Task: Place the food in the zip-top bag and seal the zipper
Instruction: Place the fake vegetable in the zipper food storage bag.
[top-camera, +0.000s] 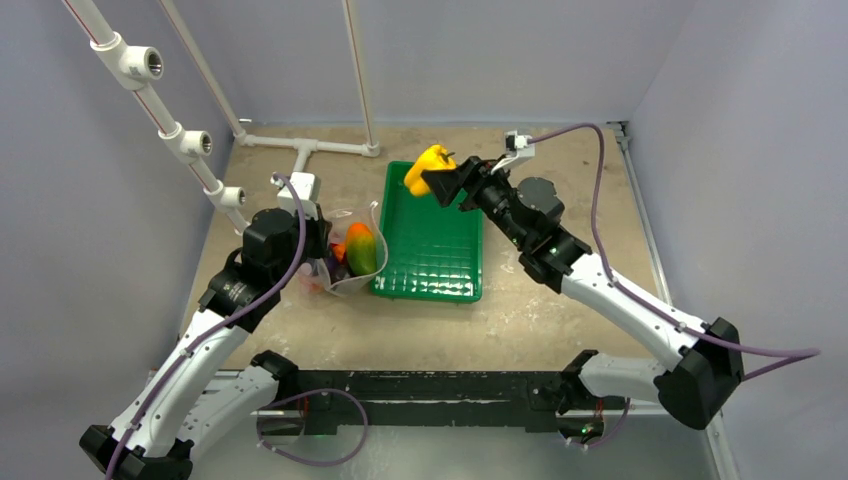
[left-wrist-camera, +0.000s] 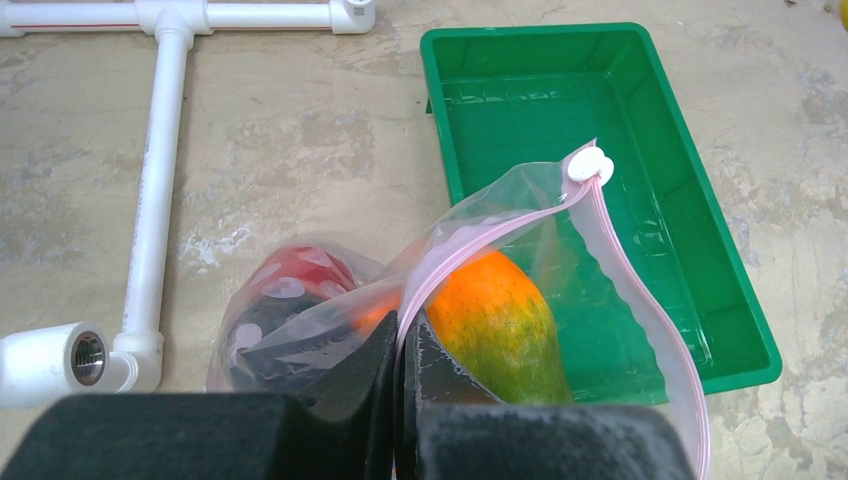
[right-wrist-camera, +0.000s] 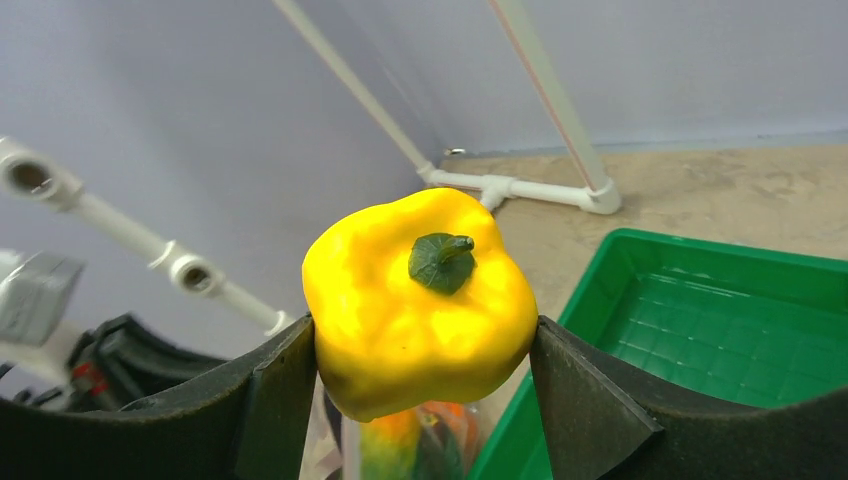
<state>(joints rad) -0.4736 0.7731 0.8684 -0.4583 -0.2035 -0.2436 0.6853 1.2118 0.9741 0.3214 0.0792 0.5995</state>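
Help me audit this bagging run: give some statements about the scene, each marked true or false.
1. The right gripper holds the yellow pepper. True.
2. The green tray holds several pieces of food. False: nothing shows in it.
3. The left gripper pinches the zip-top bag at its edge. True.
4. The zipper is sealed. False: the mouth gapes open.
5. The green-orange pepper lies in the tray. False: it sits inside the bag.
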